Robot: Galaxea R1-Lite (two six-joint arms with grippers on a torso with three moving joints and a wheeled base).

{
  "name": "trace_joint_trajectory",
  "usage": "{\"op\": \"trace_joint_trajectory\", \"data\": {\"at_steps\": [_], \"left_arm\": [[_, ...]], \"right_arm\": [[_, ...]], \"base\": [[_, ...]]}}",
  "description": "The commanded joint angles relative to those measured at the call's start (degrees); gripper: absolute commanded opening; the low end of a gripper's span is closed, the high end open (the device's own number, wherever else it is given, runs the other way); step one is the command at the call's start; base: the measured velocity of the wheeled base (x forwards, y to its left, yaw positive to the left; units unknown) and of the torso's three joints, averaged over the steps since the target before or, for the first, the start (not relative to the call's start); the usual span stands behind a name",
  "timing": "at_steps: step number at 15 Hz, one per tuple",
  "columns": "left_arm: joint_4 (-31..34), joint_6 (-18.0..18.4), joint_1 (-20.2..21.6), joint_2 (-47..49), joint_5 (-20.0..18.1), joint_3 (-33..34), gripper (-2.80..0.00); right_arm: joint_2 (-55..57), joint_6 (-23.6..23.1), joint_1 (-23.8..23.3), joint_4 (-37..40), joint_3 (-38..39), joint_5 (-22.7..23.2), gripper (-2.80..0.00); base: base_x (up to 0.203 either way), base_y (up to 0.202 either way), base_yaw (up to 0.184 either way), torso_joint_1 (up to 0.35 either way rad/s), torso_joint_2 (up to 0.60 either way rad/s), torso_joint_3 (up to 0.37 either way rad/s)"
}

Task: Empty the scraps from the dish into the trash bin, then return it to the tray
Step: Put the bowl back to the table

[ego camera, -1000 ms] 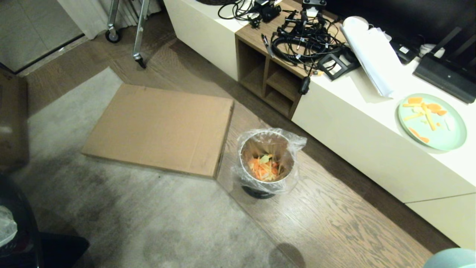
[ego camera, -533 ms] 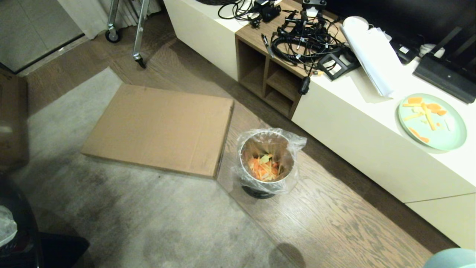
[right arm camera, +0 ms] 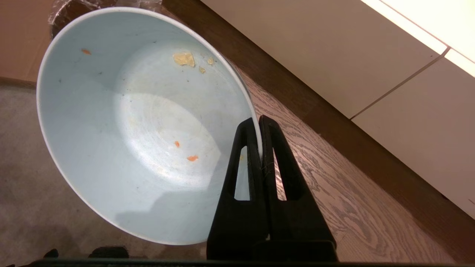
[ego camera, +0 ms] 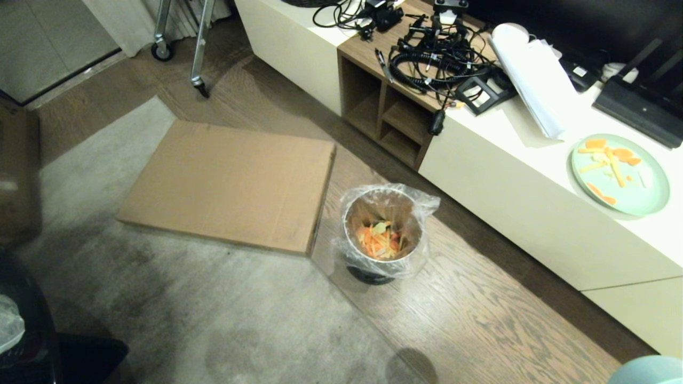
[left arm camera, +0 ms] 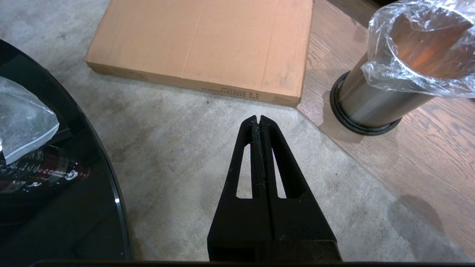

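Trash bin (ego camera: 381, 234): small stainless-steel cylinder, black base ring, clear plastic bag liner folded over the rim. Stands upright on the wooden floor (ego camera: 480, 320), just beside the corner of a flat cardboard box (ego camera: 229, 184) lying partly on the grey carpet (ego camera: 187, 320). Holds a heap of orange and pale yellow scraps (ego camera: 380, 241) at the bottom.

Dish (right arm camera: 141, 122): pale blue-white bowl, deep-sided, tilted, pinched at its rim by the right gripper (right arm camera: 258, 122), one finger inside the wall and one outside, closed tight on the thin edge. Nearly empty; only a few pale flakes and tiny orange specks stuck inside. Visible in the head view only as a pale sliver at the lower right corner, well apart from the bin.

Left gripper (left arm camera: 258, 120): fingers pressed fully together, holding nothing, hanging above the carpet between a black glass table (left arm camera: 74, 207) and the bin.

Pale green plate (ego camera: 620, 174): flat, on the white cabinet top (ego camera: 507, 144), carrying orange and yellow slices. Farther along the same cabinet: a tangle of black cables (ego camera: 432, 58), a roll of white paper (ego camera: 528, 74).

Tray: not in any view.
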Motion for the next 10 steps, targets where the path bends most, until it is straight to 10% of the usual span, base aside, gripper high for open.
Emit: {"op": "trace_joint_trajectory", "data": {"at_steps": [1,10], "left_arm": [[0.01,-0.03,0.00,-0.02,0.03,0.00,-2.80],[-0.06,-0.11,0.00,-0.02,0.03,0.00,-2.80]], "right_arm": [[0.15,-0.04,0.00,-0.03,-0.03,0.00,-2.80],[0.12,-0.04,0.00,0.02,-0.04,0.00,-2.80]], "base": [[0.000,0.000,0.000,0.000,0.00,0.000],[0.000,0.000,0.000,0.001,0.00,0.045]]}}
